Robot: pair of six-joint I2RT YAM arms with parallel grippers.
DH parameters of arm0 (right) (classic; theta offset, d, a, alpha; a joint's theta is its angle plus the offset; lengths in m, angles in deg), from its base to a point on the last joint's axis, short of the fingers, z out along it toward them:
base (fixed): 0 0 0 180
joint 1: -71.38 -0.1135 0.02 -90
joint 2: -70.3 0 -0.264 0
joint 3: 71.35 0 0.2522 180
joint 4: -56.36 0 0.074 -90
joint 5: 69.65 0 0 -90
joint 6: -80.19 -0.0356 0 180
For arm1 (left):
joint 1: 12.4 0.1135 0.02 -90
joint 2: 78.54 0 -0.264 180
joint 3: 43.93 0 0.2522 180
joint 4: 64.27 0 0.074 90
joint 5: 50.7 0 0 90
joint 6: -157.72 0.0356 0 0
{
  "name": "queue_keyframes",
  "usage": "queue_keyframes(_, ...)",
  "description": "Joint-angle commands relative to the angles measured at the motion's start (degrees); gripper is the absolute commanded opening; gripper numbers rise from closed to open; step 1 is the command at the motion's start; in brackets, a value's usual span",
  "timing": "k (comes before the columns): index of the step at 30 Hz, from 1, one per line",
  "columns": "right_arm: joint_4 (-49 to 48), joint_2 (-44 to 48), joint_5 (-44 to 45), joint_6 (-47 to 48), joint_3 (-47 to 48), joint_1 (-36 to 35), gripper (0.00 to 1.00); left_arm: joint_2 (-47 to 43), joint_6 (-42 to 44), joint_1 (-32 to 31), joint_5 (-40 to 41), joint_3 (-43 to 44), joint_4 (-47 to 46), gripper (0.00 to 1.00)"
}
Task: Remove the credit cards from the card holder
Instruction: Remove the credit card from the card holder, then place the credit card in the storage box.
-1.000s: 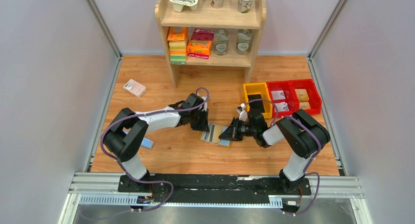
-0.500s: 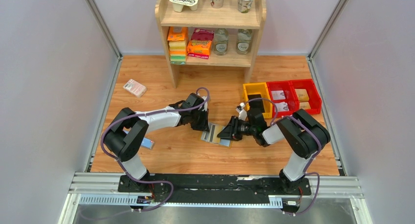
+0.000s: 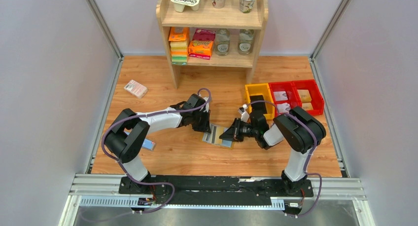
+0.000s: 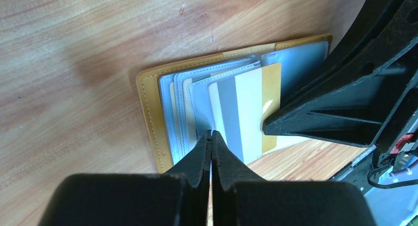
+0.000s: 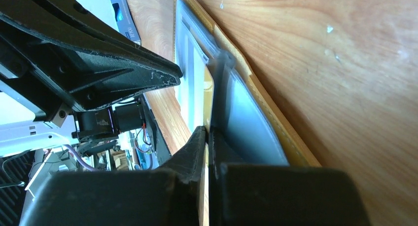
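Note:
The card holder (image 3: 216, 136) lies open on the wooden floor, tan outside with grey-blue sleeves (image 4: 148, 112). A credit card (image 4: 246, 112), white with a grey stripe and a gold edge, sticks partway out of a sleeve toward the right arm. My right gripper (image 3: 226, 134) lies low and sideways, shut on that card's gold edge (image 5: 208, 95), which shows as a thin strip between its fingers (image 5: 207, 131). Its black tip (image 4: 268, 126) meets the card in the left wrist view. My left gripper (image 3: 205, 127) is shut, its tip (image 4: 211, 133) pressed down on the holder's sleeves beside the card.
A blue bar (image 3: 148, 145) lies by the left arm's elbow and a pink-white packet (image 3: 135, 88) at the far left. A yellow bin (image 3: 258, 94) and red bins (image 3: 296, 96) stand behind the right arm. The wooden shelf (image 3: 213, 23) stands behind.
My right gripper moved a little left onto the card, with its jaws briefly apart and now shut again. The left arm and the holder have stayed put.

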Motion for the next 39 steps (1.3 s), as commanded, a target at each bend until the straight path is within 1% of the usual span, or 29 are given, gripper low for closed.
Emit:
queue_keyframes(1,-0.3,1.6,1.8,1.5,-2.7,2.1,0.00,2.7,1.7,0.0,4.6,-2.1,4.1,0.00)
queue_keyframes(6,3.2,5.0,2.0,3.7,-5.0,4.0,0.00,3.1,1.7,-0.1,5.2,-1.6,4.7,0.00)
queue_keyframes(13,14.5,12.5,4.4,8.6,-5.6,4.5,0.00,2.6,1.9,0.0,6.0,-1.4,5.1,0.00)
queue_keyframes(18,21.9,17.0,5.5,11.6,-4.1,4.3,0.00,2.3,2.2,0.0,7.5,-1.1,6.1,0.00)
queue_keyframes(23,28.1,20.1,7.5,13.9,-0.9,1.6,0.00,1.2,2.0,0.2,10.6,-2.4,7.9,0.00)
queue_keyframes(28,37.0,25.3,12.0,17.1,2.7,-1.3,0.00,-1.6,1.0,2.3,10.0,-4.1,7.8,0.00)
queue_keyframes(30,42.4,28.0,14.1,19.5,4.7,-2.0,0.00,-3.6,0.9,2.6,9.8,-3.7,8.2,0.06)
queue_keyframes(31,44.9,29.3,15.1,20.8,5.8,-2.3,0.00,-5.0,1.0,2.7,9.8,-3.0,8.5,0.13)
queue_keyframes(36,60.0,36.0,21.7,29.5,14.4,-4.9,0.00,-11.3,0.3,2.9,10.5,0.9,11.9,0.34)
queue_keyframes(38,64.5,37.8,25.0,32.8,17.7,-6.9,0.00,-13.7,-0.3,3.1,10.5,3.1,13.7,0.41)
queue_keyframes(39,66.1,38.6,27.5,34.7,19.1,-8.1,0.00,-14.5,-0.7,3.5,10.5,4.4,14.4,0.42)
